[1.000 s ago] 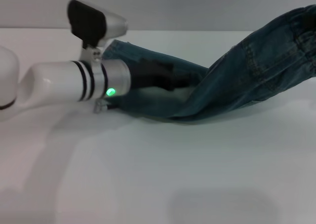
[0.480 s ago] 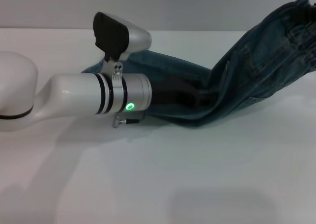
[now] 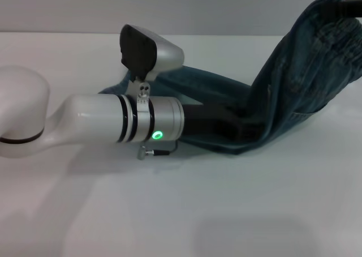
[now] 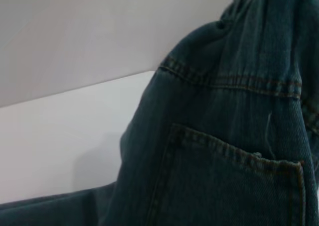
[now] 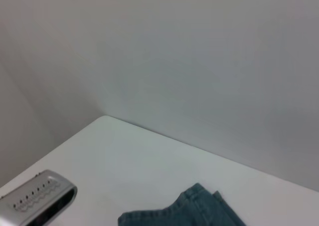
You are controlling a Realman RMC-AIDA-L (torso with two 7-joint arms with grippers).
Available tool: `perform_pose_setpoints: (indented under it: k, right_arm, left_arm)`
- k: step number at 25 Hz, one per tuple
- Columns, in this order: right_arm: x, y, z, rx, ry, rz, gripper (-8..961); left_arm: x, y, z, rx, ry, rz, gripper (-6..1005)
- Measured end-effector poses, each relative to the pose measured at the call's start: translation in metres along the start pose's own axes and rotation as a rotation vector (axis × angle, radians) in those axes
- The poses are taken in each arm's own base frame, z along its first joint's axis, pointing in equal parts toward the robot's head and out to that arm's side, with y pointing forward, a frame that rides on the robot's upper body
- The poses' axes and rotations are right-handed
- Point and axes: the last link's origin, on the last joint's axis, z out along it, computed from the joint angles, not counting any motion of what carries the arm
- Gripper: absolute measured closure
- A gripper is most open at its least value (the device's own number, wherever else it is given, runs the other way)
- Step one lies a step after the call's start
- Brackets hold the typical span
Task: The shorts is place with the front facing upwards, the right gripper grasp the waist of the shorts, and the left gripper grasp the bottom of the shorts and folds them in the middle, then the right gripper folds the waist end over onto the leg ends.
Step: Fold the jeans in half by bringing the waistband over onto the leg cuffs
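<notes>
The blue-green denim shorts (image 3: 294,81) rise from the white table toward the upper right. The gathered waist of the shorts (image 3: 334,13) hangs in the air there, and my right gripper (image 3: 352,5) is a dark shape at the picture's edge, shut on it. The lower part of the shorts lies bunched on the table. My left gripper (image 3: 249,127) reaches in from the left, its black tip buried in that denim near the fold. The left wrist view is filled by the shorts (image 4: 234,186), showing a stitched pocket and a seam. The bottom of the shorts cannot be made out.
The white table (image 3: 169,211) spreads in front of the shorts, with a pale wall behind it. The right wrist view looks down on a denim corner (image 5: 194,208) and the silver camera housing (image 5: 35,198) of my left arm.
My left arm has pushed to the right, and the low denim fold has shifted right with it. The waist end has risen higher and steeper at the right.
</notes>
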Motion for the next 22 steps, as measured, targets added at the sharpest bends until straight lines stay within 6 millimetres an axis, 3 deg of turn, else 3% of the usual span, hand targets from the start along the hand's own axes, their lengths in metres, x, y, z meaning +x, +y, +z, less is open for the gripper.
perform_pose_setpoints:
  k: [22]
  right_arm:
    - [-0.007,0.007,0.030,-0.060,0.061,-0.018,941]
  left_arm:
    - [-0.014,0.032,0.008,-0.116,-0.005,-0.035,344]
